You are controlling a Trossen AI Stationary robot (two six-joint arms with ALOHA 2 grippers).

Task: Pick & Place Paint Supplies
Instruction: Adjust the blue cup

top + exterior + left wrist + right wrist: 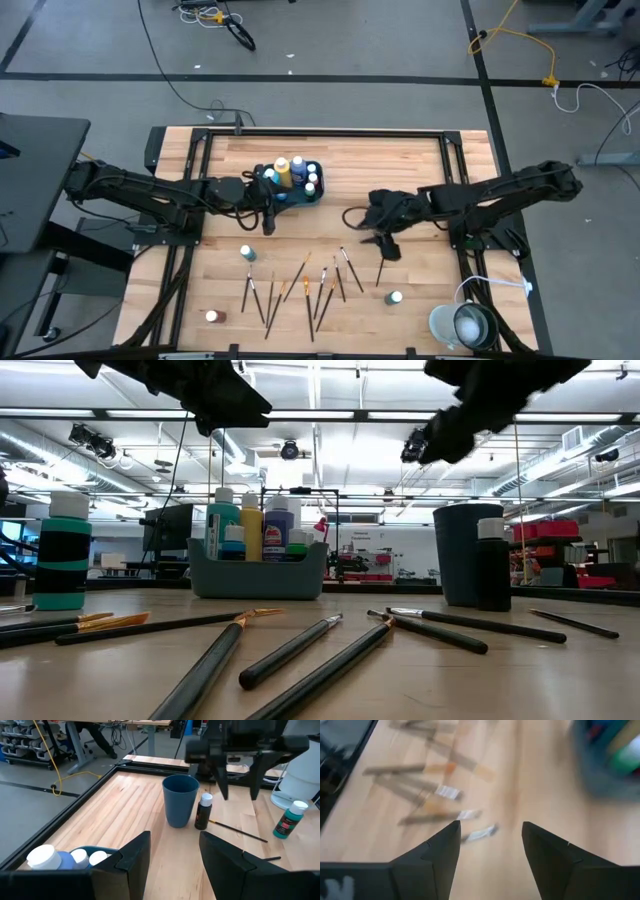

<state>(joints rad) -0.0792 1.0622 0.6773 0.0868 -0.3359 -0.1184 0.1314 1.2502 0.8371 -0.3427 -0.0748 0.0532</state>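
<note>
Nearest, about ten paintbrushes (305, 287) and four loose bottles (248, 254) lie on the bench (400, 160), not yet placed. Mid-bench, the right pincer (490, 845) hovers spread and empty. Farther back, the left pincer (172, 852), spread and empty, hangs beside the tray (310, 195), which holds several bottles.

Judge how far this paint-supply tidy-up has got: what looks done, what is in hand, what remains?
Done: several bottles stand in the teal tray. In hand: nothing; the left gripper hangs open beside the tray, and the right gripper hovers open over the brushes. Left: the scattered paintbrushes and four loose bottles on the table; the blue cup's contents can't be seen.
</note>
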